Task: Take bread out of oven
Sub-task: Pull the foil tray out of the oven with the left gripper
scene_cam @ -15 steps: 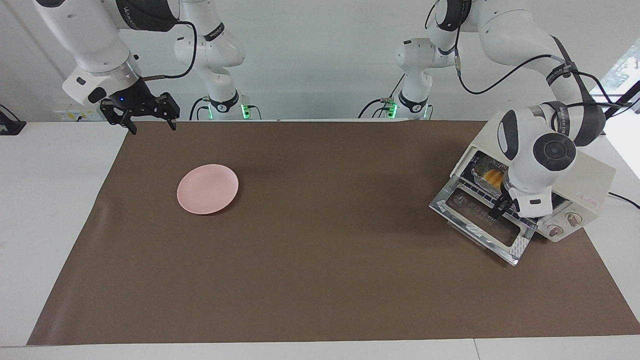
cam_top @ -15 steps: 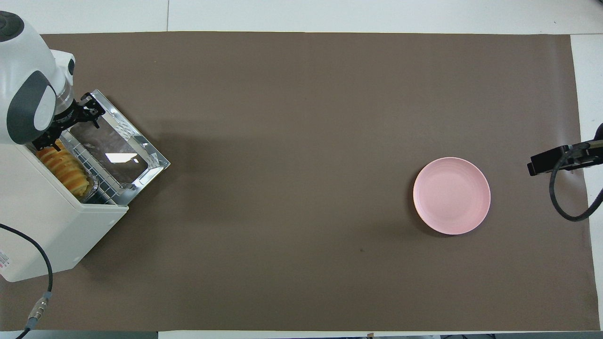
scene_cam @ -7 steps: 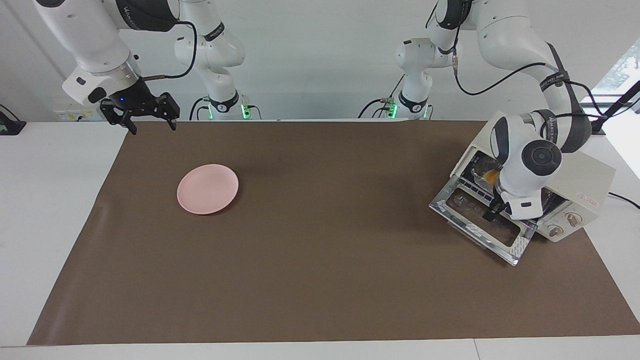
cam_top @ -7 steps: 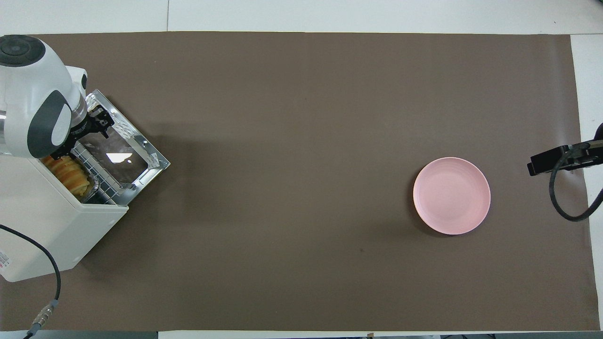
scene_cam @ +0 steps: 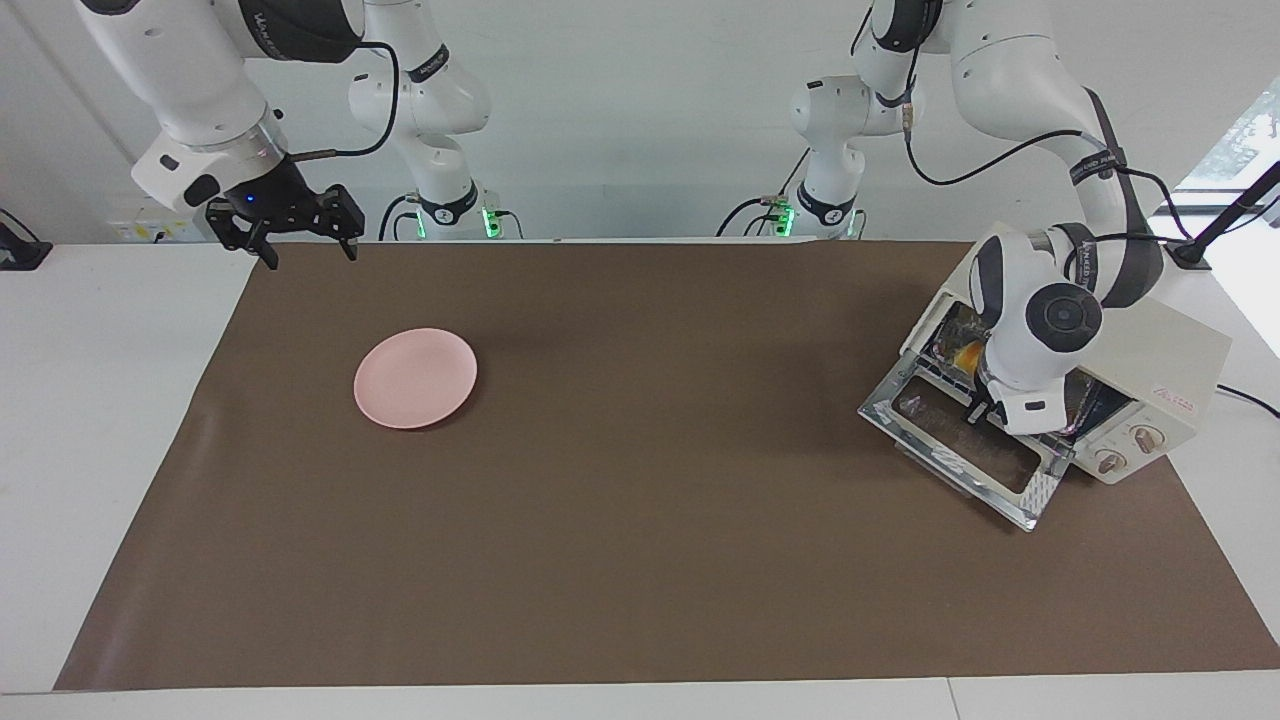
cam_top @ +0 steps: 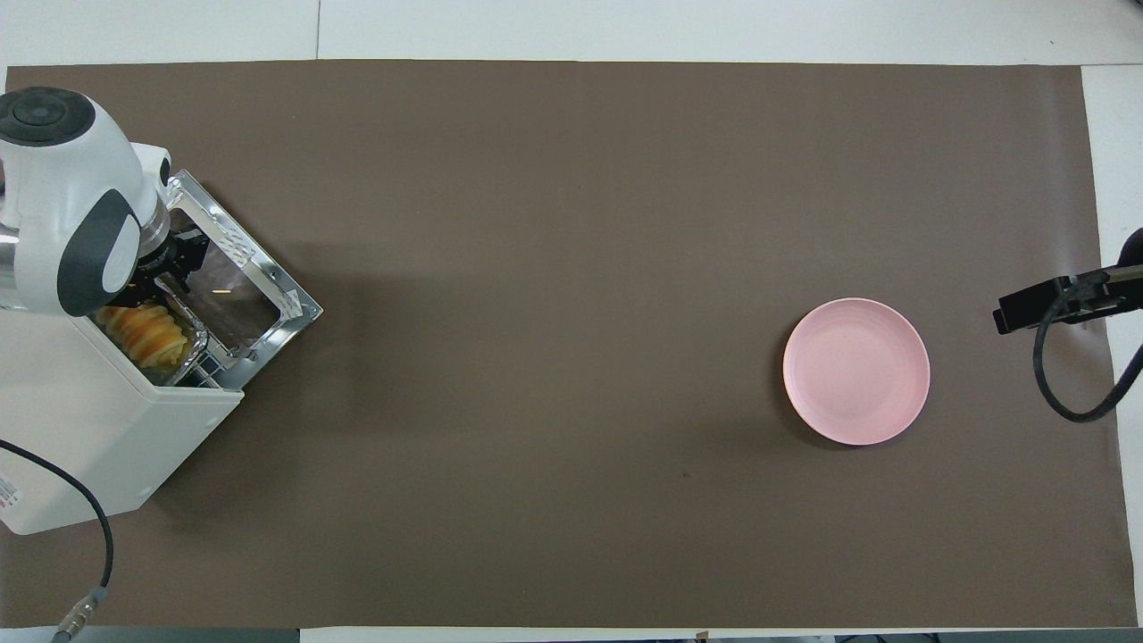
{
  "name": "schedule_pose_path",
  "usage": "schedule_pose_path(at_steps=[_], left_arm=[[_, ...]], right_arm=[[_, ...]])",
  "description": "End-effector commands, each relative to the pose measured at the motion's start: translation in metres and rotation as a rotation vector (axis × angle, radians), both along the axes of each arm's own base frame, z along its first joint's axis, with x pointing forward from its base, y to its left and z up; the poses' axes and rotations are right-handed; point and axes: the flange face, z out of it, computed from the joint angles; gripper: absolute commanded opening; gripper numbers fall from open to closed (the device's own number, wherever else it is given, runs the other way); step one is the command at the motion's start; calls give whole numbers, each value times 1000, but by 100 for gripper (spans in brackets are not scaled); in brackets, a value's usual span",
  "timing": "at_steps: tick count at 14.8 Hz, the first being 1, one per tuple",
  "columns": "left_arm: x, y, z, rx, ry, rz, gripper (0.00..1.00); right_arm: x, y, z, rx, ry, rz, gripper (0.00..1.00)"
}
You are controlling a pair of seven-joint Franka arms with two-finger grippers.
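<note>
The cream-white oven (scene_cam: pixel 1165 350) stands at the left arm's end of the table with its glass door (scene_cam: pixel 960 452) dropped open. It also shows in the overhead view (cam_top: pixel 89 420). The yellow-orange bread (cam_top: pixel 147 332) lies in a silver foil tray (cam_top: pixel 198 344) on the rack, just inside the mouth. In the facing view only a sliver of the bread (scene_cam: pixel 967 352) shows past the arm. My left gripper (scene_cam: pixel 972 408) is low over the open door at the rack's front edge (cam_top: pixel 181 259), beside the bread. My right gripper (scene_cam: pixel 297 250) waits, open and empty, over the mat's edge at the right arm's end.
A pink plate (scene_cam: pixel 415 378) lies on the brown mat toward the right arm's end, also seen from overhead (cam_top: pixel 855 371). The oven's power cable (cam_top: pixel 100 545) trails off the table near the robots. The oven's two knobs (scene_cam: pixel 1128 448) face the table's middle.
My left hand has moved across the open door toward the middle of the oven's mouth and now covers more of the bread. The foil tray looks slightly farther out. My right arm barely moved.
</note>
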Motion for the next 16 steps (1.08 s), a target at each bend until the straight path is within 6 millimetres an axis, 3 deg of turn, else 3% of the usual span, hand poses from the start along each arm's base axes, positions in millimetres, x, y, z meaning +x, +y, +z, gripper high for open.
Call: schedule_pose_path(at_steps=[1, 5, 7, 10, 11, 12, 13, 16], left_arm=[[-5, -9, 3, 8, -29, -38, 0], [12, -50, 14, -48, -62, -70, 0], [23, -101, 28, -100, -83, -124, 0], [30, -201, 68, -237, -111, -219, 0], [22, -235, 75, -270, -110, -255, 0], [3, -284, 76, -268, -106, -329, 0], [-11, -315, 78, -257, -111, -384, 0], [-36, -360, 81, -282, -106, -454, 0]], right_arm=[[-7, -1, 0, -2, 6, 17, 100], [-8, -2, 0, -2, 6, 16, 100], [-8, -2, 0, -2, 6, 16, 100], [-8, -2, 0, -2, 6, 16, 100], [-8, -2, 0, -2, 6, 16, 100], [-8, -3, 0, -2, 6, 14, 100], [-8, -3, 0, -2, 6, 14, 100], [-7, -3, 1, -3, 4, 13, 100]])
